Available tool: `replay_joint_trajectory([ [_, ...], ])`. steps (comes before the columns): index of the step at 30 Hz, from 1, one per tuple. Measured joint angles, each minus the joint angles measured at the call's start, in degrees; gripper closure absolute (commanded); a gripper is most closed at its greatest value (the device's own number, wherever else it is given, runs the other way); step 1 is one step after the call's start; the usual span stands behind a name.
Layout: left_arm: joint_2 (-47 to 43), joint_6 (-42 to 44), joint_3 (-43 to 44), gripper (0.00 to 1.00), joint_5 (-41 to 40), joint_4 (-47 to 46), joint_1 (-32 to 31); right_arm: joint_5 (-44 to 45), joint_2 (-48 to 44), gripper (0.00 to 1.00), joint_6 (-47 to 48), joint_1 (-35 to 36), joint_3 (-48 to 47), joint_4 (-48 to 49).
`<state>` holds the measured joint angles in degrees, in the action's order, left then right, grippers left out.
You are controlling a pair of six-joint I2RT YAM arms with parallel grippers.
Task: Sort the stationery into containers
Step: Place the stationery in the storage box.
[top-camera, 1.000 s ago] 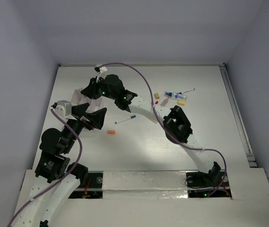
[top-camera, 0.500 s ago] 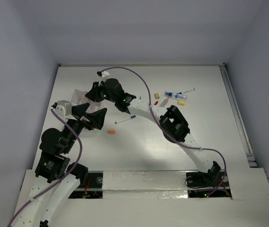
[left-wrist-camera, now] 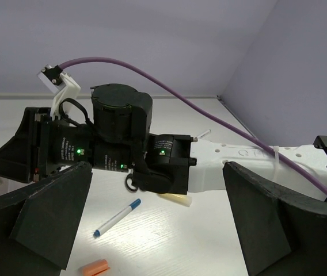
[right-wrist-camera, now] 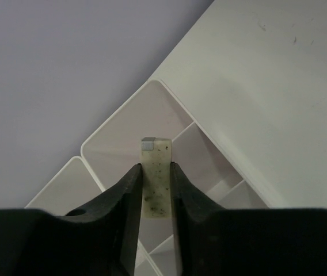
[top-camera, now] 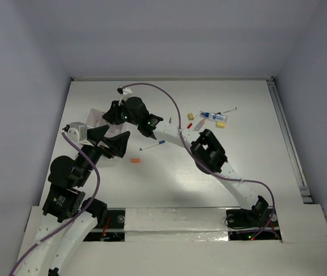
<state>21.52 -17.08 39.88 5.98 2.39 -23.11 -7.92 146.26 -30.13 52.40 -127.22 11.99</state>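
Cream speckled eraser stick with grey end [right-wrist-camera: 156, 150]: pinched in right tool [right-wrist-camera: 155, 172], hanging over white plastic box with thin walls [right-wrist-camera: 117, 144]. Step: drop-off. Next, likely: line up over one square, let go. Left tool [left-wrist-camera: 152, 224]: wide open, empty, near box.

No readable text, labels or numbers anywhere.

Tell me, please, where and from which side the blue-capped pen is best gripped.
Probably mid-barrel, from straight above, pinching across its length. The pen lies flat on the table, thin and straight, with bare surface on both long sides; the orange bit lies apart from it.
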Motion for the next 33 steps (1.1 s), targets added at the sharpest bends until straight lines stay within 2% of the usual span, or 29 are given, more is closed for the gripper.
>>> replay_joint_trajectory([
  [5, 0.0, 0.0, 0.0, 0.01, 0.0, 0.0, 0.0, 0.1, 0.1, 0.51, -0.3, 0.5, -0.1, 0.1],
  [13, 0.0, 0.0, 0.0, 0.01, 0.0, 0.0, 0.0, 0.0, 0.1, 0.50, -0.3, 0.6, -0.2, 0.0],
  [16, 0.0, 0.0, 0.0, 0.01, 0.0, 0.0, 0.0, 0.2, 0.0, 0.54, 0.0, 0.6, 0.0, 0.1],
  [20, 0.0, 0.0, 0.0, 0.01, 0.0, 0.0, 0.0, 2.1, -4.5, 0.58, 2.3, 0.1, 8.0, 0.4],
  [23, 0.0, 0.0, 0.0, 0.01, 0.0, 0.0, 0.0, 3.6, -12.0, 0.58, 4.7, -1.0, 18.1, -1.5],
  [27, -0.2, 0.0, 0.0, 0.01, 0.0, 0.0, 0.0, 6.5, -25.9, 0.58, 7.2, -6.6, 31.9, -6.5],
  [31, -0.6, 0.0, 0.0, 0.01, 0.1, 0.0, 0.0, 10.5, -37.3, 0.58, 9.2, -17.8, 40.9, -12.2],
  [33, -0.7, 0.0, 0.0, 0.01, 0.1, 0.0, 0.0, 12.4, -39.4, 0.58, 10.6, -23.7, 42.0, -16.1],
])
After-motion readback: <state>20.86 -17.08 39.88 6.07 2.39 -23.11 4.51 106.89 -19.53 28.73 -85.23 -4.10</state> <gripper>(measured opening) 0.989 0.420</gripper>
